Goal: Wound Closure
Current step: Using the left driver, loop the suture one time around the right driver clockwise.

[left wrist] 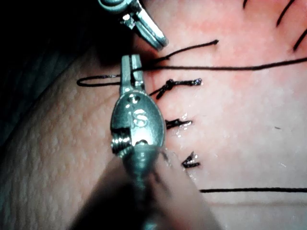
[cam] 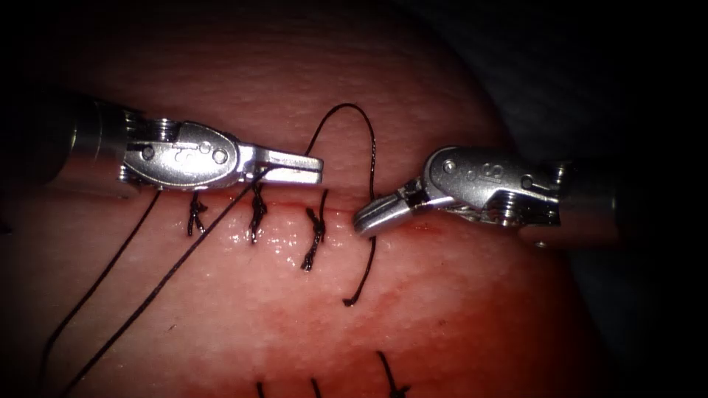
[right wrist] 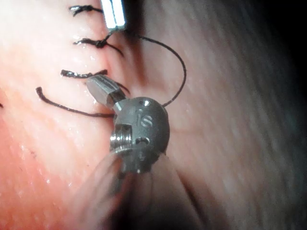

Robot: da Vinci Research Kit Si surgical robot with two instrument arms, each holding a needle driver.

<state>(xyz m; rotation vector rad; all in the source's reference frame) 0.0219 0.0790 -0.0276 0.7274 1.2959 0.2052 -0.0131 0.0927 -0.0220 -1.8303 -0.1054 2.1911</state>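
Closed on the thread (cam: 346, 110) at its tip, the left hand (cam: 295, 163) is held just above the cut (cam: 287, 206), over the tied stitches (cam: 257, 214). From it two strands are run down to the near left across the tissue (cam: 442, 324), and a loop is arched right toward the right hand (cam: 377, 217). That hand is seen closed at the loop's descending strand, though whether thread is pinched cannot be told. No needle can be made out. If tension is applied unevenly, the thread could slip free or tear the cut's edge.
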